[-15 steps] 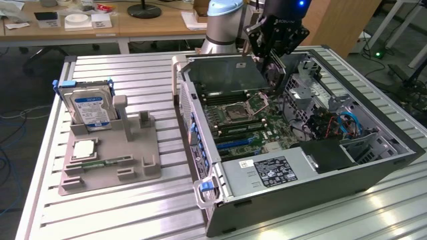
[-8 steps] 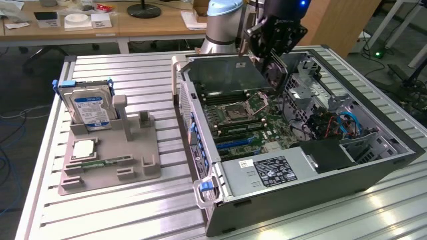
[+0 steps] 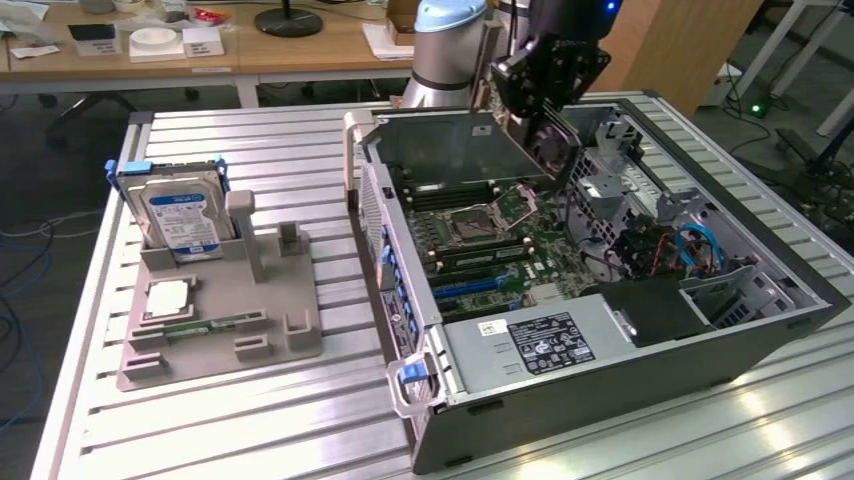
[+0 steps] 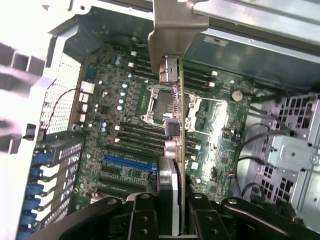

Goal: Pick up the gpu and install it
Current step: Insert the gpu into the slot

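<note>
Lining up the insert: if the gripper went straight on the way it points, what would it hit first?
Probably the motherboard near the processor socket, with the held graphics card touching before the gripper; depth is unclear.

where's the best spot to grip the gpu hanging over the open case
By its upper edge, from above, clamping the thin card's flat faces, as the gripper holds the gpu now. That leaves the edge facing the motherboard free to seat.

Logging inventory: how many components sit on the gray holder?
3: a hard drive standing at the holder's far end, a square processor lying in the middle, a memory strip lying nearer the front. Something behind the drive could be hidden.
</note>
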### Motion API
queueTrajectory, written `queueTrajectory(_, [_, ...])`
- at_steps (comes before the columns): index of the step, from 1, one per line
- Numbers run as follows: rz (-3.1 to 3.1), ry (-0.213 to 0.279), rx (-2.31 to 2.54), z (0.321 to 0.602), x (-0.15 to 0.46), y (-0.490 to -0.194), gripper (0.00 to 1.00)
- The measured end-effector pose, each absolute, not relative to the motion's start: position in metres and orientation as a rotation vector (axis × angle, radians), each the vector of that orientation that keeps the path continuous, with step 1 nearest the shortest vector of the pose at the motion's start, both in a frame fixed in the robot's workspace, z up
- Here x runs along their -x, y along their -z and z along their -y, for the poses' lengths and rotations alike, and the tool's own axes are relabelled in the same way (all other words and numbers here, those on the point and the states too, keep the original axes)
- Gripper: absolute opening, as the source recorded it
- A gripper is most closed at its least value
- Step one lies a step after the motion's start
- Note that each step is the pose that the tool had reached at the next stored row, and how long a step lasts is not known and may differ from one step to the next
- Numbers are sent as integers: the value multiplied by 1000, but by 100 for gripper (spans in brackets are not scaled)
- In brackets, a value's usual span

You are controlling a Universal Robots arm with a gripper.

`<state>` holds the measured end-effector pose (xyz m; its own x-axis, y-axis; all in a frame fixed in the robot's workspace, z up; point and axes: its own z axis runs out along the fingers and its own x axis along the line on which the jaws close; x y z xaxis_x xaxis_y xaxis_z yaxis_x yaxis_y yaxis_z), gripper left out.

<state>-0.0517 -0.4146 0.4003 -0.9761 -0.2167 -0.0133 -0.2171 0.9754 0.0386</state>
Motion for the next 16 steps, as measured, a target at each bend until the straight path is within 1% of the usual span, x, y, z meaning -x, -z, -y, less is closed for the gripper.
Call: queueTrajectory(16, [-3029,-64,819,415,52,-400,28])
